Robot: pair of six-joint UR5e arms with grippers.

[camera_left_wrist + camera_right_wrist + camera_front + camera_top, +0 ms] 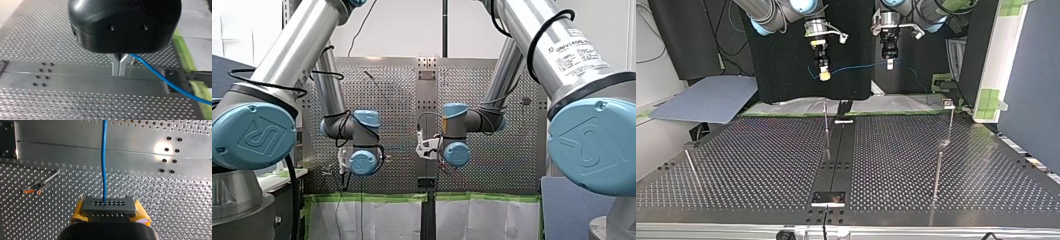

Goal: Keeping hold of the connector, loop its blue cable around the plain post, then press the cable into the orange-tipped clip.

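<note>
In the right wrist view my right gripper point(108, 207) has its yellow pads shut on a grey connector block point(120, 206). The blue cable point(103, 160) leaves the block and runs straight ahead over the perforated table. An orange-tipped clip point(37, 187) stands off to one side of this gripper. My left gripper point(119, 71) has its metal fingers pinched together on the blue cable point(162, 78), which trails away to one side. In the top view both grippers hang high above the table, my right gripper point(824, 75) at the left and my left gripper point(889, 63) at the right, with the cable point(861, 66) strung between them.
Thin posts rise from the perforated table point(761, 165): one beside the centre strip point(826, 127), one at the right front point(937, 175), one at the right rear point(950, 120) and one at the left edge point(691, 167). A dark centre strip point(838, 160) runs across the table.
</note>
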